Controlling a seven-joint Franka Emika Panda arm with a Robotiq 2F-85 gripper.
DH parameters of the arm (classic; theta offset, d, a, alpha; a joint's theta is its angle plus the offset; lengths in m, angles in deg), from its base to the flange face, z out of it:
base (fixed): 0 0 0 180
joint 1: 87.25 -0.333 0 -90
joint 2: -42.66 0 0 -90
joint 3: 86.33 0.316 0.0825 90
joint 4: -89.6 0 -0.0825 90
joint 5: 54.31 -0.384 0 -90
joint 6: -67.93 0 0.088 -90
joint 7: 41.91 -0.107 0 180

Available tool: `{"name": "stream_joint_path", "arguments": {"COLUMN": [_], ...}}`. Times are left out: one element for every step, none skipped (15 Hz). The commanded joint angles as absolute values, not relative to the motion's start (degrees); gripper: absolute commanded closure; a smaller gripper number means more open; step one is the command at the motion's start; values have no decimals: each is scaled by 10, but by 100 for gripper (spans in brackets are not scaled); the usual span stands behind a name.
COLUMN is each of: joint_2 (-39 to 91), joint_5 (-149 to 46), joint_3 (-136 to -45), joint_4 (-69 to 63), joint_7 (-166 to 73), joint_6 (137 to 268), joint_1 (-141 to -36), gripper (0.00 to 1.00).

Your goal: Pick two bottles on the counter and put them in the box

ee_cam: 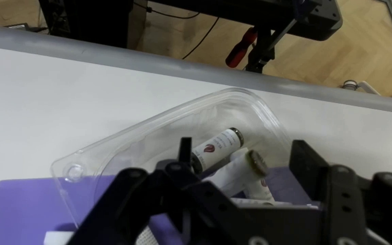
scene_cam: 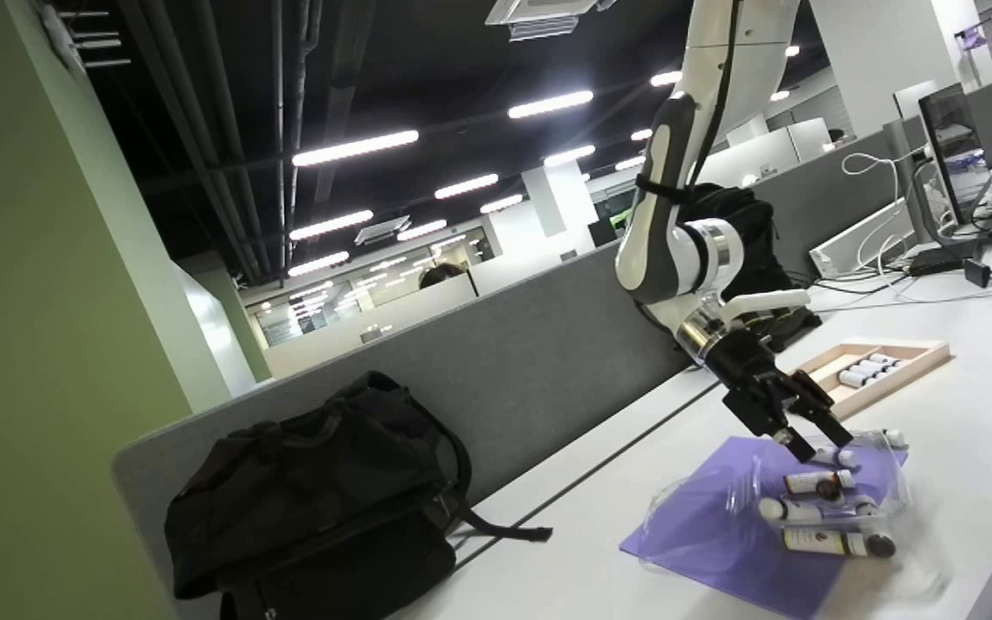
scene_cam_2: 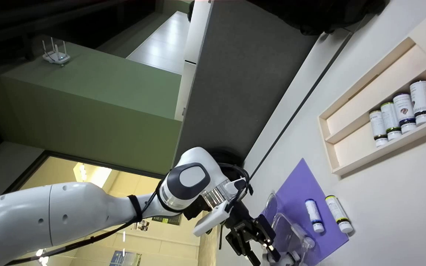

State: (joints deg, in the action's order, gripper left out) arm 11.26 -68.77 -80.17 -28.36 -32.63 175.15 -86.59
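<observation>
Exterior view: near the wide-spread gripper [scene_cam_2: 264,257], a blue-banded bottle [scene_cam_2: 313,212] (probably light, rigid, slick) should suit mid-label pinching.

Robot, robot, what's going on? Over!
Gripper open, over tub. Two bottles lying outside it. More bottles inside, maybe in the way.

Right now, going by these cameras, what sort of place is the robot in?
Most likely an open-plan office: an exterior view shows a long gray divider, a computer screen and rows of strip lights overhead.
</observation>
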Motion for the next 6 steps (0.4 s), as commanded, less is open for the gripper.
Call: {"name": "stream_joint_path", "arguments": {"joint_2": [114, 118, 125, 136, 116, 119], "joint_5": [-698, -691, -678, -659, -680, -673], "joint_3": [-808, -812, -817, -825, -814, -818], "joint_4": [-257, -255, -255, -263, -261, -260], "joint_7": [-331, -335, -338, -343, -326, -327], "joint_6": [1719, 1721, 1726, 1743, 1741, 1742], "joint_1": [-861, -863, -867, -873, -866, -866], "gripper": [0, 0, 0, 0, 0, 0]}}
